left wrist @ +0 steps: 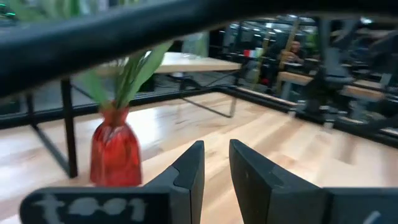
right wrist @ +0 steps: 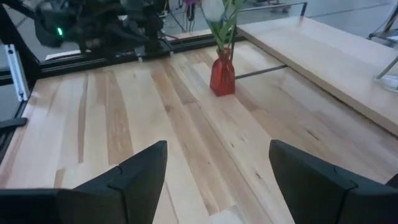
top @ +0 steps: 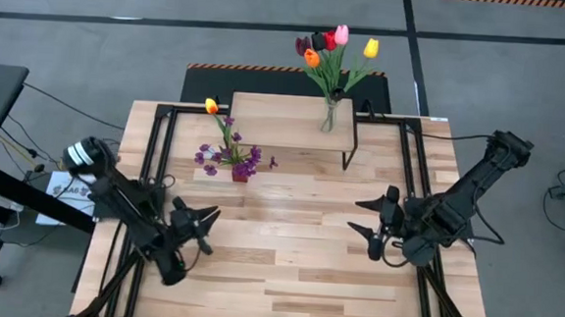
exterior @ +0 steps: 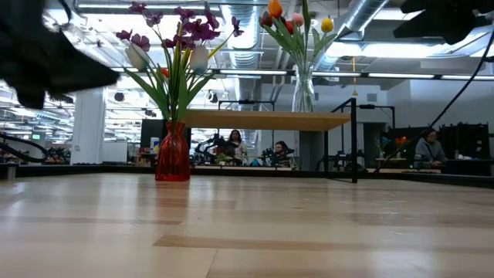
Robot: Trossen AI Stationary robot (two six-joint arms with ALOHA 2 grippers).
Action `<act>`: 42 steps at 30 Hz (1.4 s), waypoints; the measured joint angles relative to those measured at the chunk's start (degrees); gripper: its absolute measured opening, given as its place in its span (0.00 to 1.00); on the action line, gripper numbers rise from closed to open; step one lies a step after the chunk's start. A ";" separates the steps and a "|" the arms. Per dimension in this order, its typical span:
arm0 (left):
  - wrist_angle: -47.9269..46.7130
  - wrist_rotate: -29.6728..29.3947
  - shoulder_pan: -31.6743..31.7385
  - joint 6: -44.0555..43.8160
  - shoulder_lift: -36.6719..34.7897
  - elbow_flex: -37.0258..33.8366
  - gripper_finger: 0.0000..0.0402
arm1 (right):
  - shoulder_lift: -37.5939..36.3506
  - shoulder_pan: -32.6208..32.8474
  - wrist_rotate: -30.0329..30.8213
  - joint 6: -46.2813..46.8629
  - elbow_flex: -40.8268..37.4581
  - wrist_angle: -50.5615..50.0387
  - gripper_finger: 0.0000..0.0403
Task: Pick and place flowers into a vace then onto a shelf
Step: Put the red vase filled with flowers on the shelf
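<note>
A clear glass vase [top: 328, 115] with red, pink, orange, yellow and dark tulips [top: 331, 43] stands on the shelf [top: 285, 119] at the table's far middle. A red vase [top: 240, 173] with purple sprigs and a yellow tulip [top: 226, 145] stands on the tabletop, in front of the shelf's left end. My left gripper [top: 210, 220] hovers at the near left, pointing level toward the red vase [left wrist: 115, 152]. Its fingers are almost together with nothing between them [left wrist: 216, 149]. My right gripper [top: 360, 214] is open and empty over the near right [right wrist: 217, 149].
Black frame rails [top: 155, 161] run along the table's left and right sides. Bare planks [top: 288, 228] lie between the two grippers. In the low view, people [exterior: 429, 147] sit in the room beyond the table. The shelf's thin black legs [exterior: 354, 143] stand on the tabletop.
</note>
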 joint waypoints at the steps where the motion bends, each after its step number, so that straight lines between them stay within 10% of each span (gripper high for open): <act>1: 0.90 0.00 1.30 -0.85 1.96 0.00 0.16 | 0.00 0.10 0.72 -0.01 -0.03 0.00 0.69; 13: 8.96 0.02 13.68 -1.71 17.11 0.02 0.16 | 0.00 0.33 0.61 -0.47 -0.03 -0.48 0.69; 42: 10.24 2.05 20.73 14.11 17.60 4.13 0.47 | 0.00 0.23 -0.01 -0.53 -0.03 -1.33 0.69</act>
